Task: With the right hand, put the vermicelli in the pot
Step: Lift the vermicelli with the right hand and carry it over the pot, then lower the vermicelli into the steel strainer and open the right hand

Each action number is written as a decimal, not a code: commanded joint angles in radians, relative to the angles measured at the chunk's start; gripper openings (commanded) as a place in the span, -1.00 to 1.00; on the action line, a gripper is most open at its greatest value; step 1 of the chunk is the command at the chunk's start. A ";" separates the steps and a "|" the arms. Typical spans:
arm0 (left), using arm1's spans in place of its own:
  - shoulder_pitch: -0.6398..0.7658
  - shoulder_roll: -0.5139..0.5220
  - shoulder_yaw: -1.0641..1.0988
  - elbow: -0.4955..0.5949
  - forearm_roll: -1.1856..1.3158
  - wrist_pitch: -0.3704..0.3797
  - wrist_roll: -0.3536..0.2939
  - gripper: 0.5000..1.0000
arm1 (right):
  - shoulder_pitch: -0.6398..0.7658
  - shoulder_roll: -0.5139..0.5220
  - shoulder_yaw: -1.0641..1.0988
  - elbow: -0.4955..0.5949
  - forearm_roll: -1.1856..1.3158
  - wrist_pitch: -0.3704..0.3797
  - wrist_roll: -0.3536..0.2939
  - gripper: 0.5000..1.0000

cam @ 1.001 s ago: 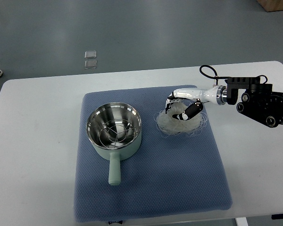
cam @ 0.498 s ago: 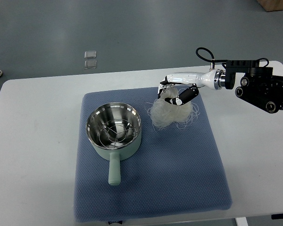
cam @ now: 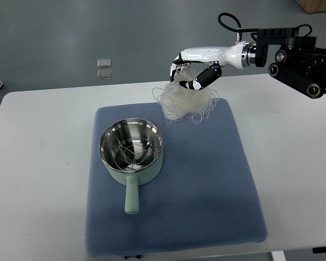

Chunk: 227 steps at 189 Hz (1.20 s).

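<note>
Reaching in from the right edge, the right robot hand [cam: 191, 75] sits above the far edge of the blue mat, its white shell on top and dark fingers [cam: 204, 78] curled under and closed around a loose tangle of vermicelli [cam: 185, 100]. The pale, see-through noodles hang directly beneath the robot hand as a bunch, with stray loops trailing down and to the left; how far they hang above the cloth cannot be told from this steep view.

Largest of all is the white table [cam: 38, 163], which carries everything. On it lies the blue mat [cam: 206, 196], covering most of the middle. The black arm [cam: 299, 54] with its round joints and a looped cable fills the upper right corner. The pot [cam: 131, 152], pale green outside and shiny steel inside, stands upright on the left half of the mat, its handle [cam: 132, 196] pointing toward the near edge; a wire rack shows at its bottom. The vermicelli is up and to the right of the pot's rim, near it but not over it. On the grey floor beyond the table lie two small clear tiles [cam: 104, 68].
</note>
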 commanded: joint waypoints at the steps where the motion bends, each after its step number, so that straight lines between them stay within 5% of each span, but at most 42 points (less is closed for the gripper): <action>1: 0.000 0.000 0.001 0.000 0.000 0.000 0.000 1.00 | 0.031 0.007 0.001 0.003 0.001 0.008 0.000 -1.00; 106: 0.000 0.000 0.000 0.000 0.001 0.000 0.000 1.00 | 0.126 0.128 0.003 0.013 0.001 0.057 0.005 -1.00; 157: 0.000 0.000 0.000 0.000 0.000 0.000 0.000 1.00 | 0.137 0.137 0.003 0.128 0.001 0.067 0.005 -1.00; 227: 0.000 0.000 0.001 0.000 0.000 0.000 0.000 1.00 | 0.099 0.191 0.001 0.144 -0.008 0.064 0.005 -1.00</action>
